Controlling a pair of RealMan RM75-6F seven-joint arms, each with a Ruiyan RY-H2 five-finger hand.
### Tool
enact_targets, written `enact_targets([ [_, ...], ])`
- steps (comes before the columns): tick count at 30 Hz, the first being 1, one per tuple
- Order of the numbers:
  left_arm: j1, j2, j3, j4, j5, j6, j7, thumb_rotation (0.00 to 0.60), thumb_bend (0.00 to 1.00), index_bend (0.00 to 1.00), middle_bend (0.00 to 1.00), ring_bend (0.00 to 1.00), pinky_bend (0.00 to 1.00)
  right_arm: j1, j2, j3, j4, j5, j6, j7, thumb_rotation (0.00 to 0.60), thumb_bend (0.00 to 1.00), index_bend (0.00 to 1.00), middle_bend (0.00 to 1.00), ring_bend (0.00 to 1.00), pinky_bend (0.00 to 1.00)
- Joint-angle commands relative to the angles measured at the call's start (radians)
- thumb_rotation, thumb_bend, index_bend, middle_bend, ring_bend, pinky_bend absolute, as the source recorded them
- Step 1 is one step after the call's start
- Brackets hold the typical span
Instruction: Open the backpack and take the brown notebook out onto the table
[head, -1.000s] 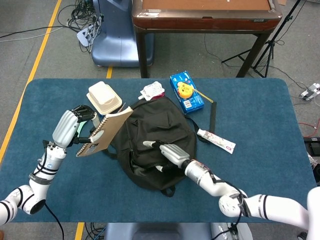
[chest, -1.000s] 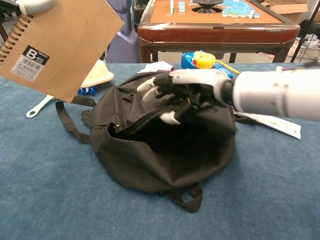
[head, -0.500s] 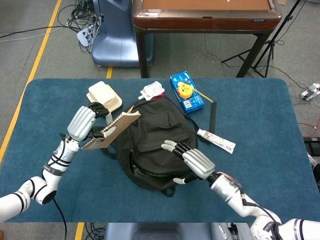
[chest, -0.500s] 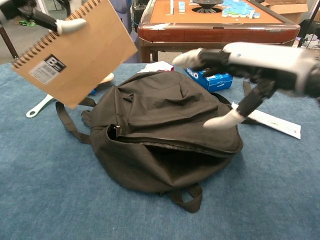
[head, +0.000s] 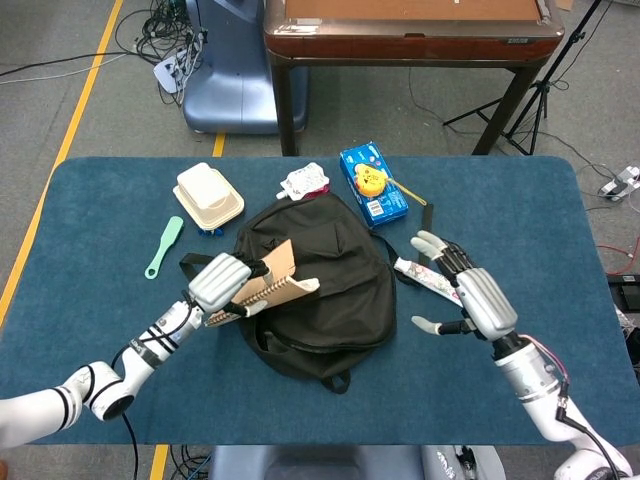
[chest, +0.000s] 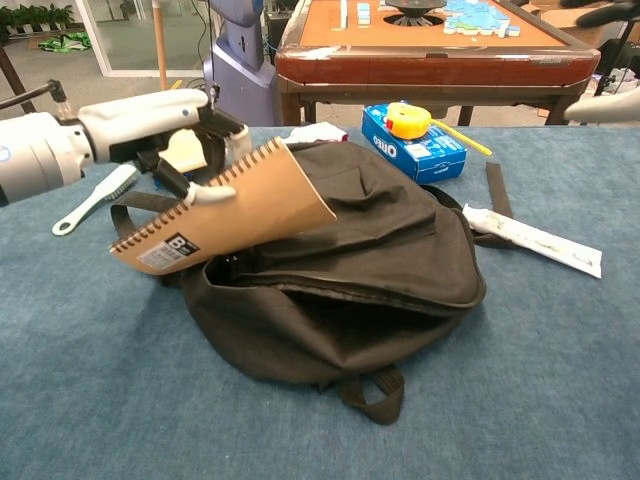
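Observation:
The black backpack (head: 320, 280) (chest: 370, 270) lies flat in the middle of the blue table (head: 100, 190), its zip gaping open along the near side. My left hand (head: 225, 283) (chest: 170, 140) holds the brown spiral notebook (head: 270, 283) (chest: 225, 210) by its wire-bound edge, tilted, low over the backpack's left part. My right hand (head: 465, 290) hovers open to the right of the backpack, fingers spread, holding nothing. In the chest view only its fingertips (chest: 600, 105) show at the right edge.
A beige lunch box (head: 208, 195), a green spoon-like tool (head: 163, 245) and a white pouch (head: 303, 181) lie at the back left. A blue box (head: 372, 185) with a yellow tape measure sits behind the backpack. A white tube (head: 432, 280) lies right of it.
My left hand has brought the notebook down and toward me, from high at the left to low over the backpack. My right hand has left the backpack and moved out to the right.

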Motion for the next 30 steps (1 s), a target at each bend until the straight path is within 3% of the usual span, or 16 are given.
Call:
enact_targets([
  [1,0.009,0.075,-0.003,-0.127,-0.065,-0.038,0.052,0.6,0.24,0.22,0.25,0.29,0.32,-0.015,0.027,0.004,0.01,0.029,0.009,0.007,0.6,0.12,0.0,0.0,0.0,0.06],
  [5,0.051,0.136,-0.007,-0.194,-0.095,-0.004,0.064,0.6,0.23,0.15,0.21,0.25,0.3,-0.031,0.059,-0.003,0.014,0.059,0.003,0.03,0.6,0.12,0.0,0.0,0.0,0.06],
  [16,0.223,0.303,0.03,-0.312,-0.152,0.119,0.052,0.6,0.22,0.15,0.2,0.25,0.29,-0.082,0.104,-0.041,0.067,0.082,-0.001,0.097,0.6,0.12,0.0,0.02,0.0,0.06],
  [20,0.248,0.313,0.046,-0.309,-0.151,0.119,0.084,0.6,0.22,0.13,0.19,0.23,0.27,-0.091,0.098,-0.042,0.086,0.095,0.002,0.11,0.6,0.12,0.0,0.02,0.0,0.06],
  [25,0.284,0.313,0.021,-0.287,-0.185,0.17,0.138,0.6,0.21,0.12,0.16,0.2,0.26,-0.1,0.103,-0.052,0.106,0.094,0.003,0.079,0.6,0.12,0.0,0.03,0.0,0.06],
  [30,0.343,0.323,-0.003,-0.277,-0.265,0.231,0.174,0.6,0.21,0.12,0.16,0.2,0.26,-0.119,0.106,-0.066,0.134,0.094,0.022,0.026,0.6,0.24,0.0,0.14,0.01,0.09],
])
